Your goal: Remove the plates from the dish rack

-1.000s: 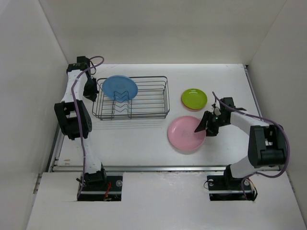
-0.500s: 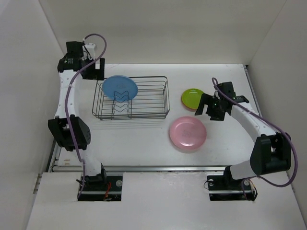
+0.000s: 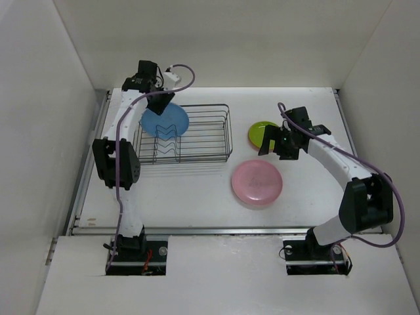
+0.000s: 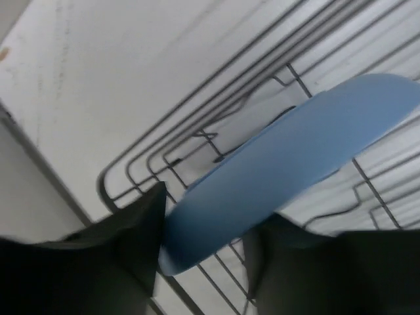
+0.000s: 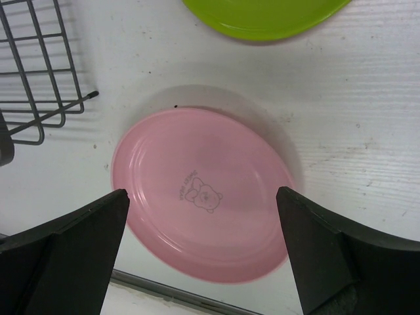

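Though glossy, round blue plate in wire rack

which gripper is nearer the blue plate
Left. The left gripper's fingers straddle the blue plate's rim in the dish rack; the right gripper hangs near the pink plate, past the rack's other end.

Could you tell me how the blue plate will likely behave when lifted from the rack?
Probably stiff: the blue plate leans in the dish rack unbent. Its smooth rim may slip in the left pincer. Its lower edge could snag the wires.
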You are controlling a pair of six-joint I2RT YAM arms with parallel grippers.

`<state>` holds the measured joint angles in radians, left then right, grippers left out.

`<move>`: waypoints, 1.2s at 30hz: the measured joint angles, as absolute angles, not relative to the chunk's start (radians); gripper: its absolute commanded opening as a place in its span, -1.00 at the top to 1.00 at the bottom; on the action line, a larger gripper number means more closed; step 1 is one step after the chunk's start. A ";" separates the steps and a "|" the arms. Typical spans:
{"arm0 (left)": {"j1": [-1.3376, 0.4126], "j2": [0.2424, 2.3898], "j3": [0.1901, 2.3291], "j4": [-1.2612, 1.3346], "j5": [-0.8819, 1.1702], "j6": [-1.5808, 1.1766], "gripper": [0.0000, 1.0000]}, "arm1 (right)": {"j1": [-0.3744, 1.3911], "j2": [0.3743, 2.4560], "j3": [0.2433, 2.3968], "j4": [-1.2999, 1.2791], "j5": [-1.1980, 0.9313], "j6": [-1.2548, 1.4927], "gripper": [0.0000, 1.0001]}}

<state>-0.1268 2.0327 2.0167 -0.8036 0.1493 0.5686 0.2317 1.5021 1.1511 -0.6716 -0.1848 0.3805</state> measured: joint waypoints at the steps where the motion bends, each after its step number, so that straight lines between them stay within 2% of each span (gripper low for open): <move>1: -0.129 2.036 2.017 -0.787 0.121 0.593 0.67 | 0.234 1.502 1.154 -0.672 -0.183 0.381 -1.00; 3: -0.131 2.035 2.017 -0.744 0.071 0.655 0.89 | 0.243 1.502 1.158 -0.673 -0.181 0.381 -1.00; 5: -0.131 2.033 2.019 -0.773 0.062 0.647 1.00 | 0.249 1.502 1.160 -0.674 -0.175 0.381 -1.00; 16: -0.153 1.956 1.985 -0.728 -0.026 0.595 1.00 | 0.285 1.502 1.178 -0.674 -0.176 0.368 -1.00; 22: -0.149 1.914 2.008 -0.704 -0.036 0.609 1.00 | 0.303 1.520 1.294 -0.676 -0.159 0.339 -1.00; 26: -0.149 1.914 2.081 -0.697 -0.035 0.527 1.00 | 0.304 1.649 1.520 -0.643 -0.126 0.321 -1.00; 30: -0.149 1.911 2.171 -0.696 -0.033 0.404 1.00 | 0.300 1.919 1.853 -0.599 -0.108 0.309 -1.00; 34: -0.133 1.864 2.197 -0.739 0.023 0.259 1.00 | 0.295 2.222 2.192 -0.550 -0.107 0.311 -0.86; 35: -0.127 1.852 2.197 -0.758 0.035 0.237 1.00 | 0.295 2.291 2.265 -0.549 -0.105 0.314 -0.79; 36: -0.121 1.840 2.197 -0.779 0.046 0.216 1.00 | 0.295 2.346 2.311 -0.540 -0.104 0.316 -0.64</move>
<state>-0.1211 1.8404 2.1967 -0.7788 0.0463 0.2161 0.2955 2.3455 2.3112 -0.5400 -0.1043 0.3164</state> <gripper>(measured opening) 0.109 0.916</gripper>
